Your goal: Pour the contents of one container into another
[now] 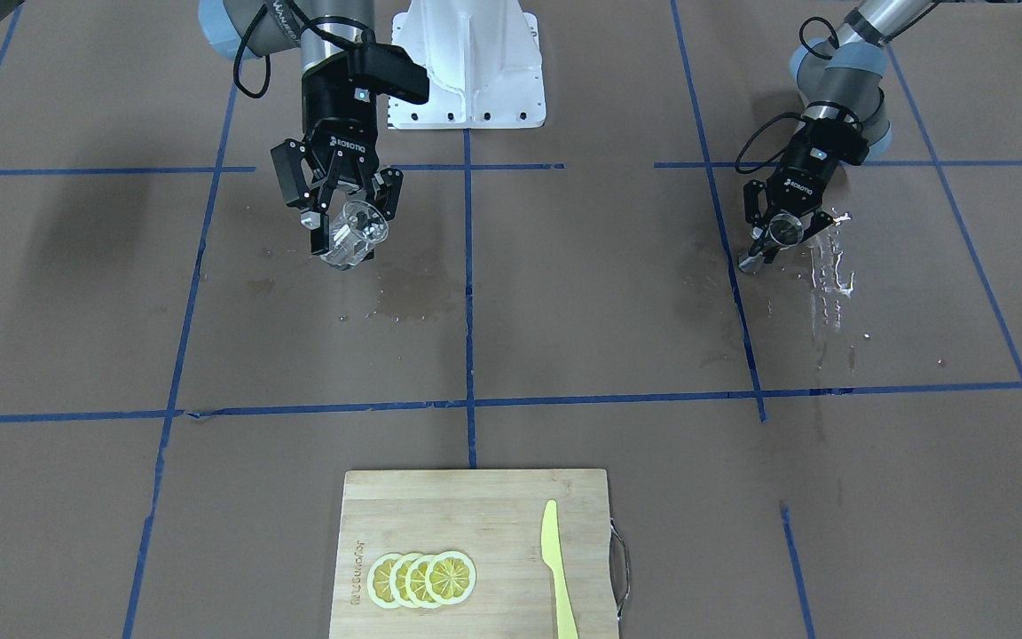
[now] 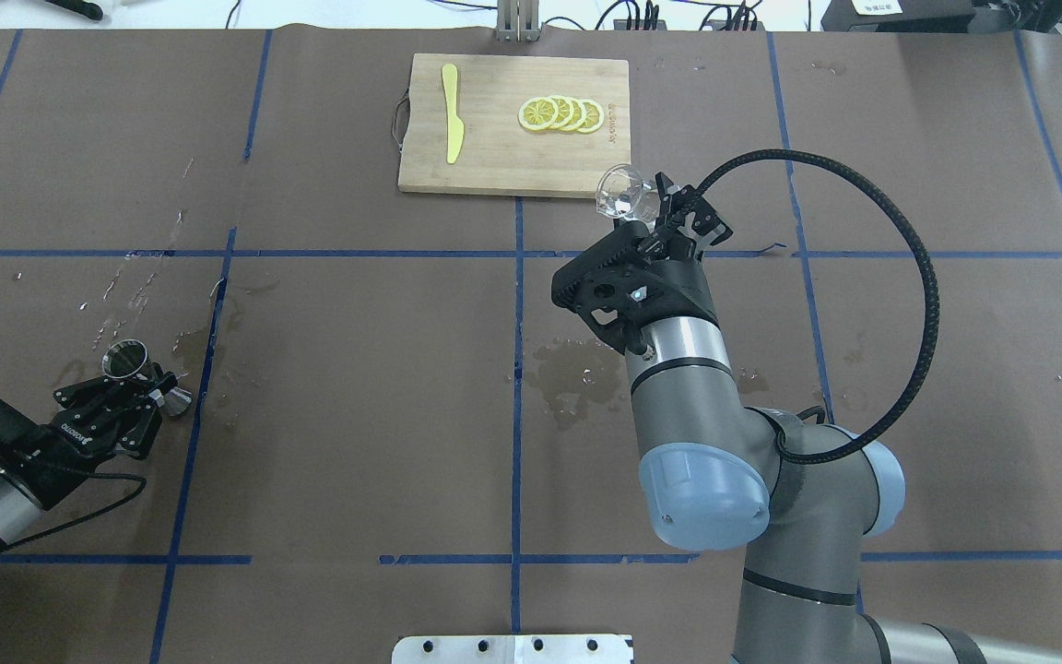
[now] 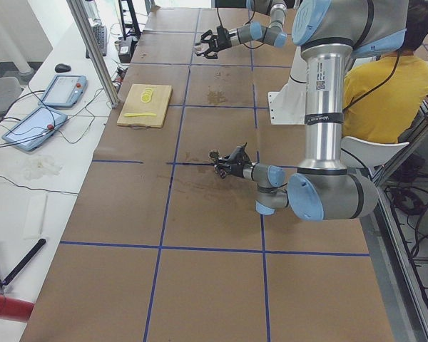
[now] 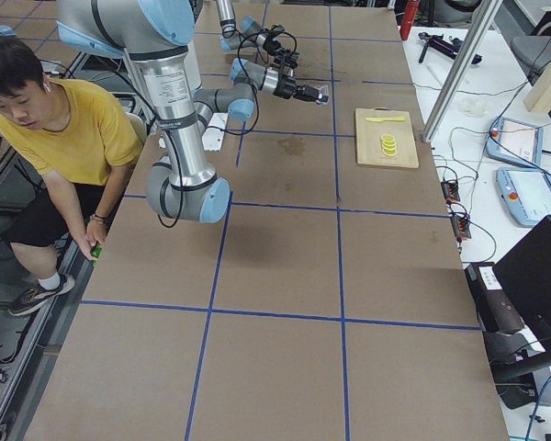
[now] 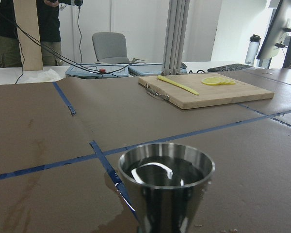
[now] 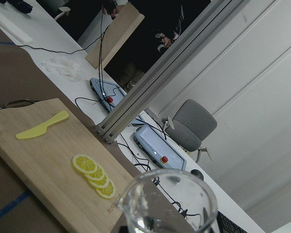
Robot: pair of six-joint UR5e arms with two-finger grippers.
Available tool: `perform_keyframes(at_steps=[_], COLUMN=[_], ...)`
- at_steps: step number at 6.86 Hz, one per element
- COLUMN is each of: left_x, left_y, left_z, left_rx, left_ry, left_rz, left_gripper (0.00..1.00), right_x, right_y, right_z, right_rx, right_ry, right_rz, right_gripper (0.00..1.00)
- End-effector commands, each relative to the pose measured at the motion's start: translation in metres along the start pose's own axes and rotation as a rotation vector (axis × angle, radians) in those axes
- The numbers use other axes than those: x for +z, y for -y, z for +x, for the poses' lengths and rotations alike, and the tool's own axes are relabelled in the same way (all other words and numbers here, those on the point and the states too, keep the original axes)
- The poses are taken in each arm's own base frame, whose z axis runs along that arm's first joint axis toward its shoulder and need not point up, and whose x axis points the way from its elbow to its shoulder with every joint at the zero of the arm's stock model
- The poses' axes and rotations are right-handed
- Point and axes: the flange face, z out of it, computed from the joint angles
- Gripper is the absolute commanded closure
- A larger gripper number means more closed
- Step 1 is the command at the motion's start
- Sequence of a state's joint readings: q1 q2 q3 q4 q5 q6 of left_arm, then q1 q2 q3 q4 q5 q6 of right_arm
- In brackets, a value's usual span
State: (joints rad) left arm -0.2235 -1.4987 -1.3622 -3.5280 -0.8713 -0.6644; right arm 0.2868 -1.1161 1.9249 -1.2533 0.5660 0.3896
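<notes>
glass cup | tilted, pinched by right end effector | jigger | pinched by left end effector, near left edge of tabletop

Cutting board bearing lemon slices, yellow knife.

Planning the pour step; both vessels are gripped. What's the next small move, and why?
Probably carry the glass cup in the right gripper across toward the jigger in the left gripper, keeping it level. They are far apart, and spilled water already lies beside the jigger, so tilting here would miss.
</notes>
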Motion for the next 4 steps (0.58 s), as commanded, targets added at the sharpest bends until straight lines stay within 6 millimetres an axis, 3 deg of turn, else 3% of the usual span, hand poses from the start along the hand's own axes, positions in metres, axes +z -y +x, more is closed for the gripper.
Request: perform_keyframes(at_steps=[1, 4], left_x=[-0.0001, 0.0002], left_y=[-0.0003, -0.0005], left_z=[0.0004, 0.0014], left_rx=[0.005, 0.007], left_ry=[-0.001, -0.002], left_rz=[-0.001, 0.0], left_gripper=[0.88, 0.79], right_x=[-0.0001, -0.0001], right_y=[0.0005, 0.0005], right_z=[0.0001, 0.0001], right_rx=[0.001, 0.001], right_ry=[0.0, 0.0], right_rz=[0.001, 0.001], right_gripper=[1.0, 1.0])
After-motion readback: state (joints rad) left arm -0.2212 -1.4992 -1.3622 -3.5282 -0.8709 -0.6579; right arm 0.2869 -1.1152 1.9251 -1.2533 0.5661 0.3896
